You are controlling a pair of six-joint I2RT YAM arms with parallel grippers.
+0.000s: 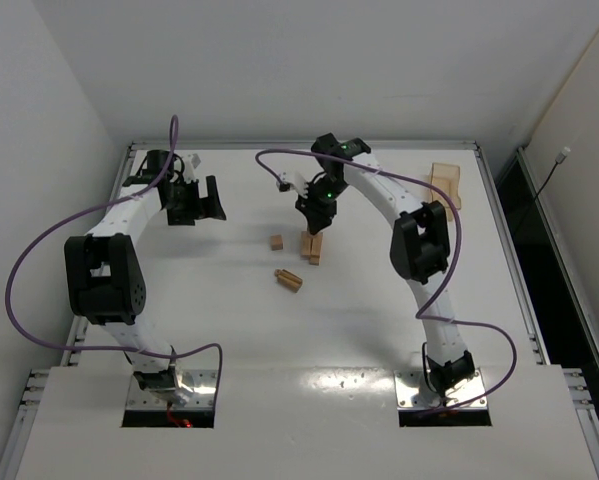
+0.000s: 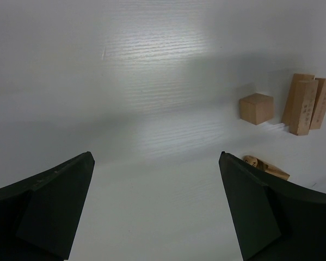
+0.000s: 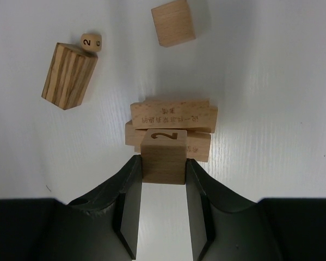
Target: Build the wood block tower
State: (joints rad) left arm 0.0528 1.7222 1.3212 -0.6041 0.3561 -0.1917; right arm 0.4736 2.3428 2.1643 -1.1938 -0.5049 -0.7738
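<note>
My right claw (image 3: 163, 166) is clenched on a numbered cube (image 3: 163, 145), one finger flat against each side face, with the burnt-in "2" facing the lens. The cube hangs over, or sits on, the wood block tower (image 3: 171, 124); I cannot tell whether it touches.

The tower is a few short pale bars lying flat near the middle of the table (image 1: 179, 330), apparently in two layers, with small printing on their faces. I judge that the base is laid and this cube is the next course, not yet let go.

Left to place is a loose cube (image 3: 173, 22) just left of the stack, plain, smooth and sharp-edged. Perhaps also the striped block (image 3: 69, 76), darker with bold grain lines, and the small numbered bead (image 3: 91, 42) at its end.

My left claw (image 2: 157, 212) is spread wide and empty, well apart from the blocks. A flat tray (image 1: 446, 183) lies at the table's far right.
</note>
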